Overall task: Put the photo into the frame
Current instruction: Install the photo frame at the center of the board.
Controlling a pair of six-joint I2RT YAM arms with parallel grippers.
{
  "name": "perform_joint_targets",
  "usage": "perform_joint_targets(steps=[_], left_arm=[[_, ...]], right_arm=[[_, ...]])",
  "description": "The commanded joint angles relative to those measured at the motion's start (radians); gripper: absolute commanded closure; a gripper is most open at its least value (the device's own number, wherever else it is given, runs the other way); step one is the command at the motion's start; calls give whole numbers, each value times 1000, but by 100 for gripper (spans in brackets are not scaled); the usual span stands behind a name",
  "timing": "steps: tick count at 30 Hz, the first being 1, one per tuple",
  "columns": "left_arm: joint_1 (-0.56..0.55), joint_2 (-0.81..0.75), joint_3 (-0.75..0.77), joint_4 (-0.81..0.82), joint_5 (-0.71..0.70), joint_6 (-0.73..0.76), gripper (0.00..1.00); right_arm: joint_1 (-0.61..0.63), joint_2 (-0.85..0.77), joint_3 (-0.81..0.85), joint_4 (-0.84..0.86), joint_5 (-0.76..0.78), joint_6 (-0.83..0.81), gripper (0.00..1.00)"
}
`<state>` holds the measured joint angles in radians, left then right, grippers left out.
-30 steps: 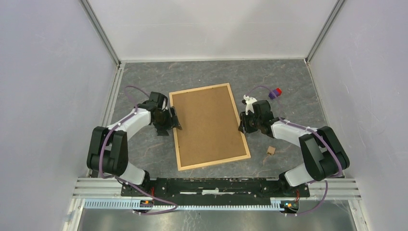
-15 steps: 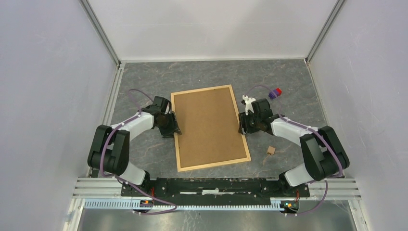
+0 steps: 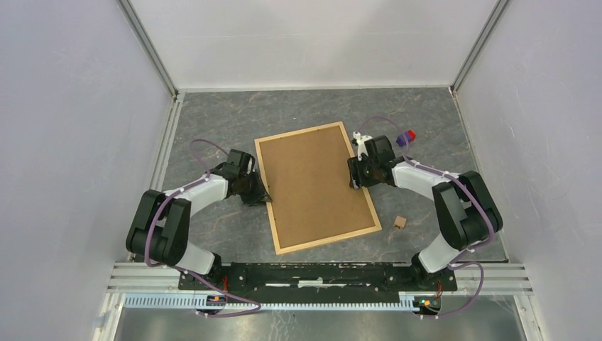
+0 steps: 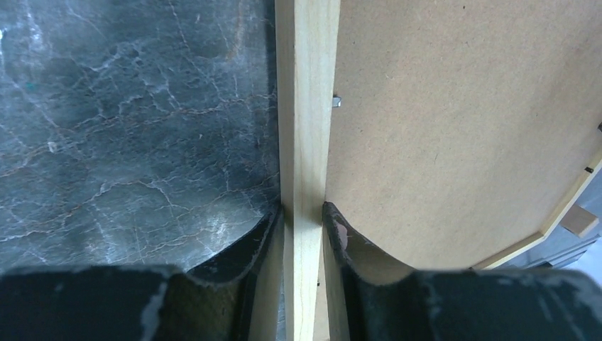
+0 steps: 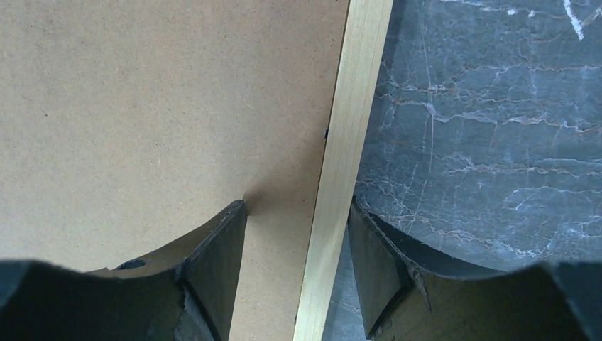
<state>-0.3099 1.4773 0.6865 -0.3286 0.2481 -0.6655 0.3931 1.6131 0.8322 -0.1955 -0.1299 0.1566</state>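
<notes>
Nearest us, the left gripper [image 4: 304, 213] pinches the left rail of the frame [image 4: 307, 106], both pads tight against the wood, presumably to steady or steer it. The frame lies face-down on the table [image 3: 213, 121], brown panel [image 5: 142, 106] uppermost. Opposite, the right gripper [image 5: 295, 209] straddles the right rail, jaws parted, gripping nothing. We see the photo nowhere; whether it lies beneath the panel we cannot tell.

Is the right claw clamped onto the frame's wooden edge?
No: the right claw has its fingers either side of the frame strip, with a gap showing only on the panel side.
</notes>
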Motion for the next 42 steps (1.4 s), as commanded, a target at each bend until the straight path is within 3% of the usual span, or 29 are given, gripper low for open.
perform_joint_targets(steps=[1, 6, 14, 24, 33, 39, 42], left_arm=[[-20, 41, -20, -3, 7, -25, 67], [-19, 57, 25, -32, -8, -5, 70], [-6, 86, -39, 44, 16, -71, 80], [-8, 22, -117, 74, 49, -117, 80], [-7, -11, -139, 68, 46, -105, 78], [1, 46, 2, -46, -17, -18, 67], [19, 57, 40, -118, -89, 26, 67]], right_arm=[[24, 40, 11, -55, -3, -1, 40], [24, -19, -11, -124, 84, -24, 35], [22, -175, -42, -289, 345, -34, 13], [19, -72, -25, -116, 138, 20, 14], [21, 24, 30, -40, -72, 63, 27], [42, -94, -79, -20, -232, 109, 29], [29, -175, -76, -121, -132, 65, 27]])
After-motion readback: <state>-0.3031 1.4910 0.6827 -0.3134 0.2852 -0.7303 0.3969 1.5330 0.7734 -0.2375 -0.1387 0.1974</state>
